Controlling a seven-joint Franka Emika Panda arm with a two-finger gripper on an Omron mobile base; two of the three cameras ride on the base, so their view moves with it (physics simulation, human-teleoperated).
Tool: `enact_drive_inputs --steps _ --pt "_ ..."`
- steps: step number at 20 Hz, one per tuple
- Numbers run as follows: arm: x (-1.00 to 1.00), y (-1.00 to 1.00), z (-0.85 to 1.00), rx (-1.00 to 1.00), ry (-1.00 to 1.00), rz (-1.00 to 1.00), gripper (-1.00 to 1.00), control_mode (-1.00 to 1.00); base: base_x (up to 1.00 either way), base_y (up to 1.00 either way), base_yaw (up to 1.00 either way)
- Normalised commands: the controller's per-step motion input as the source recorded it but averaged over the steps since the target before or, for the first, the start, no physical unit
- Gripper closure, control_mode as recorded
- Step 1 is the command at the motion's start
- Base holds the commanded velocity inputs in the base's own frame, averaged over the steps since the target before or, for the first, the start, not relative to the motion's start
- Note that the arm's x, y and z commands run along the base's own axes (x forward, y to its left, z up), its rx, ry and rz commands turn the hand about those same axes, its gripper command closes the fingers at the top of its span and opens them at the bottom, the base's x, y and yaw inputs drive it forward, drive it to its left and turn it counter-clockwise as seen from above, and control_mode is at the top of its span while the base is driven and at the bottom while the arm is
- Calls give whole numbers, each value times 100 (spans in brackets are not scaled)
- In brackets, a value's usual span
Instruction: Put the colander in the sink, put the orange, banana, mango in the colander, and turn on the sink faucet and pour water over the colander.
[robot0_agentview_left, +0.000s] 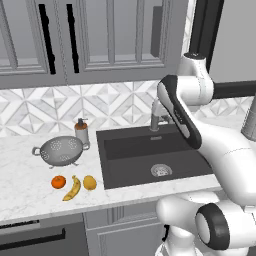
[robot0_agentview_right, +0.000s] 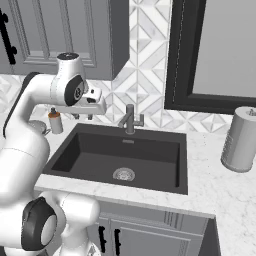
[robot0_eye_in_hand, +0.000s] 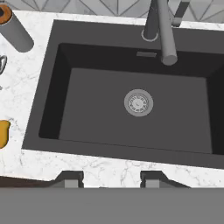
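Note:
The grey colander (robot0_agentview_left: 60, 150) stands on the white counter left of the dark sink (robot0_agentview_left: 130, 167), whose basin holds nothing. In front of the colander lie the orange (robot0_agentview_left: 58, 182), the banana (robot0_agentview_left: 73, 188) and the mango (robot0_agentview_left: 89, 182) in a row. The faucet (robot0_agentview_left: 156, 117) rises behind the basin. My gripper (robot0_agentview_right: 82, 116) hangs above the sink's left half, open, with nothing between its fingers. In the hand view the gripper (robot0_eye_in_hand: 111, 180) looks straight down on the sink (robot0_eye_in_hand: 87, 109) and its drain (robot0_eye_in_hand: 138, 103), with the faucet (robot0_eye_in_hand: 164, 30) at the top and the mango's edge (robot0_eye_in_hand: 3, 133) at the left.
An orange-topped soap dispenser (robot0_agentview_left: 81, 131) stands between the colander and the sink's back left corner. A grey cylinder (robot0_agentview_right: 241, 140) stands on the counter right of the sink. Wall cabinets hang above the counter, and a dark-framed window sits up and to the right of the faucet.

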Motion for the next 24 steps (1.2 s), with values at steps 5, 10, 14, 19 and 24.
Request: enact_drive_inputs --steps 5,10,14,19,24 --pt "-28 13 0 -1 -5 1 -100 -100 0 0 0" --pt "-60 62 -5 -3 -1 4 -100 -100 0 0 0" --pt "-42 86 -16 -1 0 0 -100 -100 0 0 0" --pt "-10 95 -26 0 6 0 -100 -100 0 0 0" --pt "0 100 -30 0 10 -1 -100 -100 0 0 0"
